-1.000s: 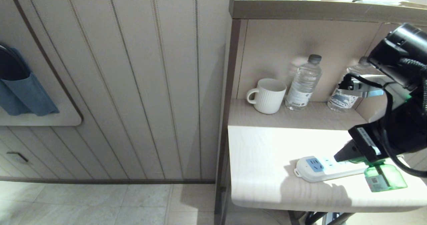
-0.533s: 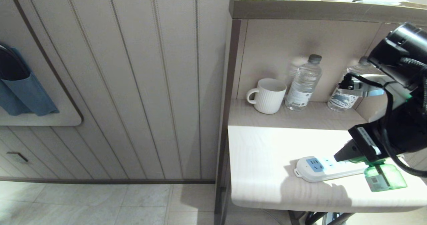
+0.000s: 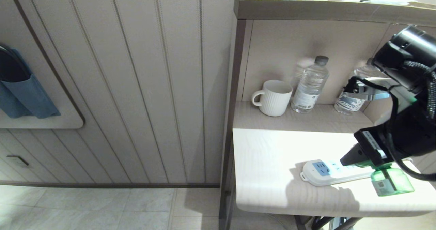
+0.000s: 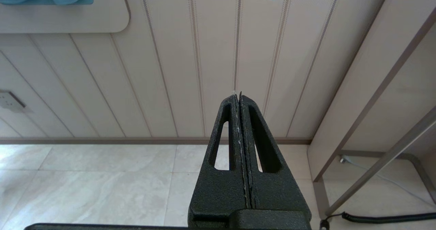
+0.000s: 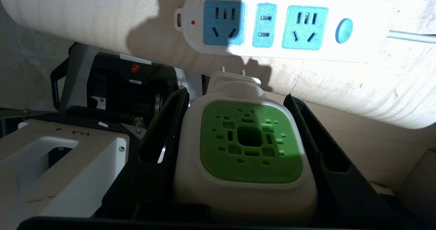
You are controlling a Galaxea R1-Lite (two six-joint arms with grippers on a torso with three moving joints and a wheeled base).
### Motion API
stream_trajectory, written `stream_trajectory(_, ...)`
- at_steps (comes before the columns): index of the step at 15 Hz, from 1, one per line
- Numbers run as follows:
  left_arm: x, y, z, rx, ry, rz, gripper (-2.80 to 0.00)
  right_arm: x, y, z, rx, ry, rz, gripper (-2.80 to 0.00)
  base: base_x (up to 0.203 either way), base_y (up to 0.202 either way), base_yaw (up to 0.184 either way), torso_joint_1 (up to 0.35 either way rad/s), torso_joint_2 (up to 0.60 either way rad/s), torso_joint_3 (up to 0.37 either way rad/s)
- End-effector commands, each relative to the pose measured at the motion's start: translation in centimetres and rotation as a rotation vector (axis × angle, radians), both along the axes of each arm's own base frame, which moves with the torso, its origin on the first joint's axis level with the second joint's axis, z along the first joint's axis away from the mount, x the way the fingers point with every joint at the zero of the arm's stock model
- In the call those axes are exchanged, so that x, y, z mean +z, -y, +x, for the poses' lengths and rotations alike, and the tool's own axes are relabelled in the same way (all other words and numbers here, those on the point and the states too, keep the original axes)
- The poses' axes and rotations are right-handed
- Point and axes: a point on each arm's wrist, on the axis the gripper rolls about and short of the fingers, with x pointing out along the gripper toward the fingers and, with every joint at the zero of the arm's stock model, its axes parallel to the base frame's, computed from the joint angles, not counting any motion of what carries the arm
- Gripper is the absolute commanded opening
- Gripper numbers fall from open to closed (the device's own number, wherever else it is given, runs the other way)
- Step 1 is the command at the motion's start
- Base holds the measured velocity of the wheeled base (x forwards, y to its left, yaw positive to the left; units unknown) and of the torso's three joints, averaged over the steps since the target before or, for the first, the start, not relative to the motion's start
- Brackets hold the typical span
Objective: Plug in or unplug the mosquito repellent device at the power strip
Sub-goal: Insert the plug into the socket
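While the right gripper (image 5: 238,148) clamps the device (image 5: 250,143), prongs clear of the strip (image 5: 282,25), misaligned prongs could shove it away.

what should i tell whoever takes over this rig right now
Right end effector: shut on the mosquito repellent device, held just off the power strip on the table, prongs out and visible.
Left end effector: shut, empty, parked facing the wall.
Done: device gripped; all three sockets are empty.
Left: seat the prongs in a socket if plugging in, otherwise set the device down.
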Motion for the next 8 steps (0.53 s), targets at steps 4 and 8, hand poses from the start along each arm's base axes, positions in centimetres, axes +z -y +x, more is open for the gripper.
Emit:
stream_trajectory(4,0.00,0.00,0.01,0.000,-0.001,-0.001,-2.80,-0.06,0.05,-0.06,-0.003,-0.007,-0.003,-2.80,0.000,0.000,0.000,0.000,0.00,0.000)
stream_trajectory(8,0.00,0.00,0.01,0.000,-0.001,0.000,-2.80,-0.05,-0.02,0.20,-0.001,-0.006,-0.005,-2.80,0.000,0.000,0.000,0.000,0.00,0.000)
